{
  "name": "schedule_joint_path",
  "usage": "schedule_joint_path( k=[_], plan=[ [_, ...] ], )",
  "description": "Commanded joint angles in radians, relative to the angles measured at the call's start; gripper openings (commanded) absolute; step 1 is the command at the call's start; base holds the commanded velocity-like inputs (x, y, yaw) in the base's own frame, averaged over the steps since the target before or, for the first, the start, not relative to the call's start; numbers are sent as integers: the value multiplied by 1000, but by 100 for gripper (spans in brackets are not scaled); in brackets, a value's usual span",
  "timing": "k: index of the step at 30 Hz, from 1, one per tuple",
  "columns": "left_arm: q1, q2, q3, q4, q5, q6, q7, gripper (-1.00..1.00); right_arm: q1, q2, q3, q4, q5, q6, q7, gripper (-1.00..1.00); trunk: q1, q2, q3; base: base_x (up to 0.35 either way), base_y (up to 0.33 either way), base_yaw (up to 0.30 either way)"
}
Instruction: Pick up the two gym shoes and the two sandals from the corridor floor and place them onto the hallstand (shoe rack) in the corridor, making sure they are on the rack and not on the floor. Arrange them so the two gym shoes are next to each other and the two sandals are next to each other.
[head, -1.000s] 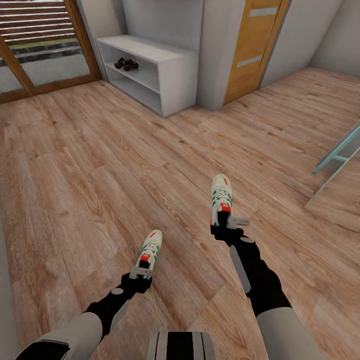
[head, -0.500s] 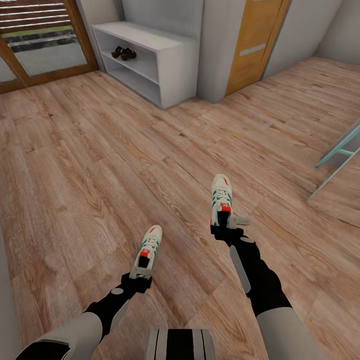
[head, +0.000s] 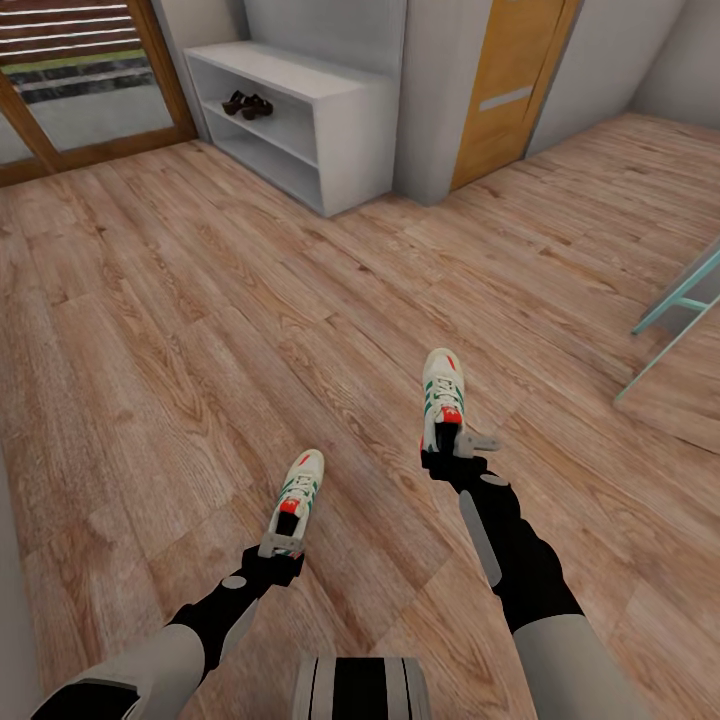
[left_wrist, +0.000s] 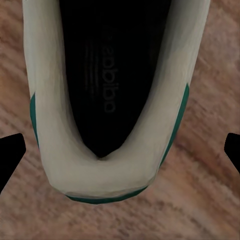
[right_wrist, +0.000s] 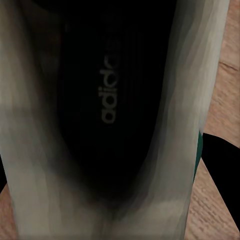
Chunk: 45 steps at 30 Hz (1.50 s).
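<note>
Only the right tool (head: 452, 437) pinches 1 light, soft-walled gym shoe (head: 299, 492) (head: 442, 392) at its stiffer heel collar, the recommended hold.

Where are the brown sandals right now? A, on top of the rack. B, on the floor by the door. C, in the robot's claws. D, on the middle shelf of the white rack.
D: the sandals sit side by side on the hallstand's shelf under its flat top.
</note>
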Motion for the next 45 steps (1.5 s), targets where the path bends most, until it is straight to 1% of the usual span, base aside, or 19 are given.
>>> schedule_joint_path(
  k=[1,21,24,41,45],
  plan=[
    [-1,0,-2,1,-7,-4,1,100,0,0,2,-1,-11,3,-9,-100,0,0,-1,0,0,0],
    [-1,0,0,1,-6,-4,1,100,0,0,2,-1,-11,3,-9,-100,0,0,-1,0,0,0],
    [-1,0,0,0,-6,-4,1,100,0,0,2,-1,-11,3,-9,-100,1,-1,-12,0,0,0],
    [-1,2,1,-1,-6,-5,2,100,0,0,2,-1,-11,3,-9,-100,1,-1,-12,0,0,0],
    [-1,2,1,-1,-6,-5,2,100,0,0,2,-1,-11,3,-9,-100,1,-1,-12,97,30,0]
  ],
)
